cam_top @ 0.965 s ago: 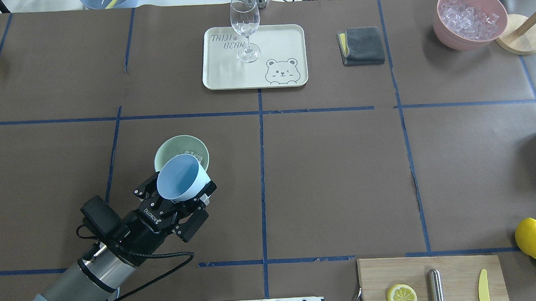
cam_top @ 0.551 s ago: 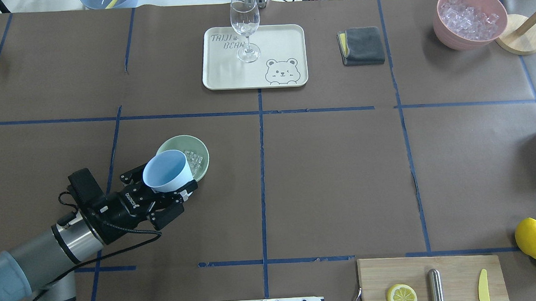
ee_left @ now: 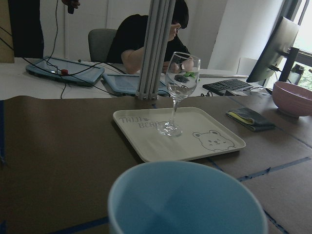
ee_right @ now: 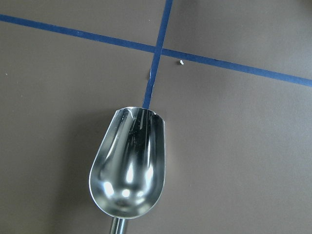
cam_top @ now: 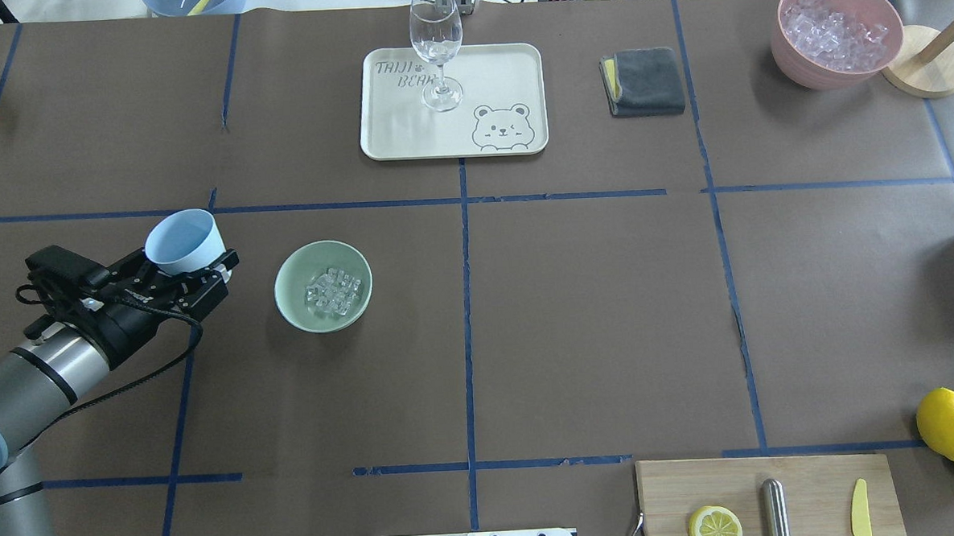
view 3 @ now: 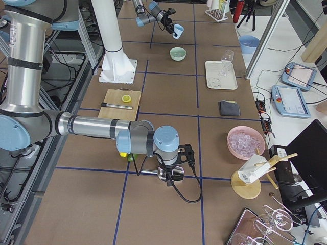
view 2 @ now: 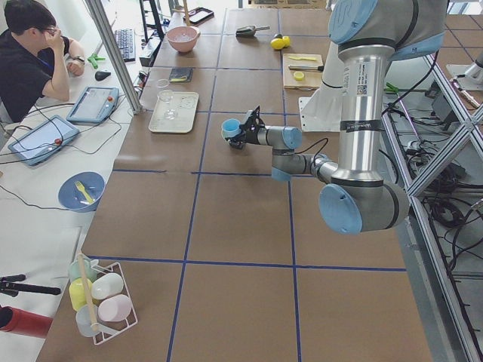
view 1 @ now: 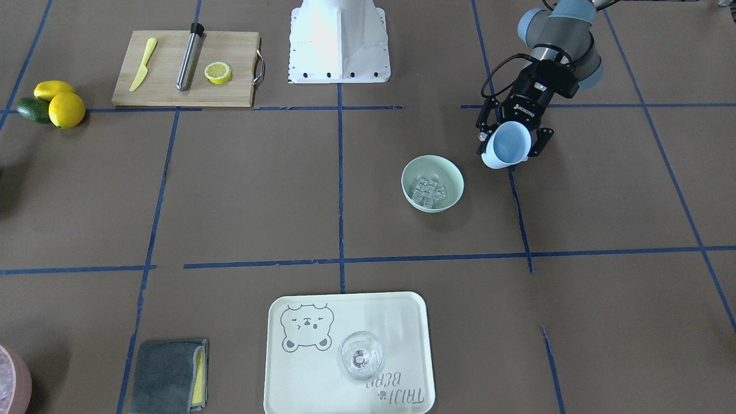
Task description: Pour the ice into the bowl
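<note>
The pale mint-green bowl [cam_top: 288, 299] stands on the brown table left of centre. It holds a handful of small clear ice cubes [cam_top: 333, 291]. Both also show in the front view, bowl [view 1: 454, 180] and ice [view 1: 428, 191]. My left gripper [cam_top: 184, 266] is shut on a light blue cup [cam_top: 183, 240], held nearly upright above the table and apart from the bowl, on its left. The cup looks empty in the left wrist view [ee_left: 187, 202]. My right gripper [view 3: 171, 172] hovers over a metal scoop [ee_right: 129, 163]. I cannot tell if it is open or shut.
A cream tray [cam_top: 509, 73] with a wine glass [cam_top: 437, 48] stands at the back centre. A grey cloth [cam_top: 644, 82] and a pink container of ice [cam_top: 835, 33] are at the back right. A cutting board [cam_top: 808, 479] with a lemon half and lemons [cam_top: 947, 423] are at the front right.
My left gripper has carried the blue cup from over the bowl away to the left. The ice in the bowl is now uncovered.
</note>
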Available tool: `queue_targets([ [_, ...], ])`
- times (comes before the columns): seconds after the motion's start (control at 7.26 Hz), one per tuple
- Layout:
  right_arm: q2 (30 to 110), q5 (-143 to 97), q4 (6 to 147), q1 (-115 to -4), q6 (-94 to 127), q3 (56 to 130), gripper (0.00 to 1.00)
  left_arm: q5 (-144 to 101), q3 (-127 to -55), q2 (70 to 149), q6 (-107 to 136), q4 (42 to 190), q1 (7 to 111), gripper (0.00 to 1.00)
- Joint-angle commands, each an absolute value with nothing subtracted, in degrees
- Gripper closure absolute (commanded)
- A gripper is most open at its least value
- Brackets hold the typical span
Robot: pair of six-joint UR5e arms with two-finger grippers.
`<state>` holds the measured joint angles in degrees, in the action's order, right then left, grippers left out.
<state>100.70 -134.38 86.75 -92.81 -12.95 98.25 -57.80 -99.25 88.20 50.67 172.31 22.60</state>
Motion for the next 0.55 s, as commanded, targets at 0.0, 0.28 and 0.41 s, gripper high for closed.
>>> queue_targets([
  [0.0,100.55,-134.38,86.66,-92.81,-12.92,98.44,0.0,-49.68,-98.09,82.65,59.54,168.41,22.85,1.0],
  [0.28,100.63,-134.38,86.66,-92.81,-12.92,98.44,0.0,-48.43,-96.25,77.54,72.11,166.21,22.94,1.0],
  [0.41,100.63,-134.38,86.66,-92.81,-12.92,98.44,0.0,-46.6,-94.5,77.08,77.38,164.37,22.94,1.0],
])
